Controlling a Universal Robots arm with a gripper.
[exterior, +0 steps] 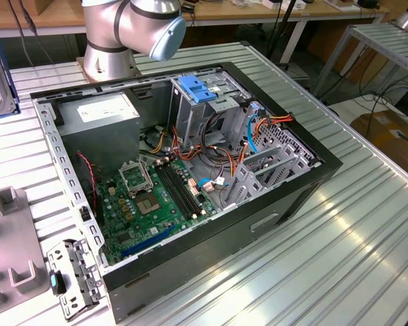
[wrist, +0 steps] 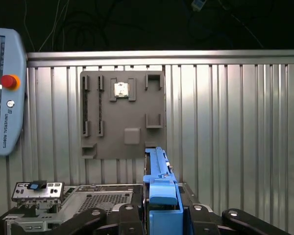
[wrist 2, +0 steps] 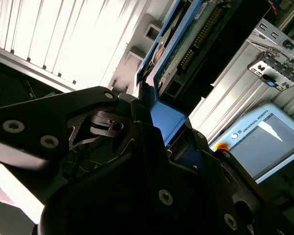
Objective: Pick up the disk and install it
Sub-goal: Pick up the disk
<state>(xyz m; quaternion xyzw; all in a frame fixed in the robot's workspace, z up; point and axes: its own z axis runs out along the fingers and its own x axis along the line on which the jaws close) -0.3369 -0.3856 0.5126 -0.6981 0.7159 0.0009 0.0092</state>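
The gripper (wrist: 162, 214) is clamped on the disk (wrist: 159, 171). The disk's blue carrier rail is held edge-on between the black jaws and juts out past the fingertips. In the second wrist view its green circuit board is seen alongside the blue rail.

Beyond the disk's free end, a grey fixture plate (wrist: 122, 117) with moulded pockets is laid flat on the ribbed metal table (wrist: 235, 122). Off to one side of the gripper a small metal bracket (wrist: 36, 188) is seen, and further out a teach pendant (wrist: 5, 98).

In the exterior view the arm (exterior: 132, 24) is mounted at the far side of the open computer case (exterior: 190, 285). A tall grey cage (exterior: 183, 122) topped by a blue latch plate (exterior: 194, 88) is stood upright inside the case.
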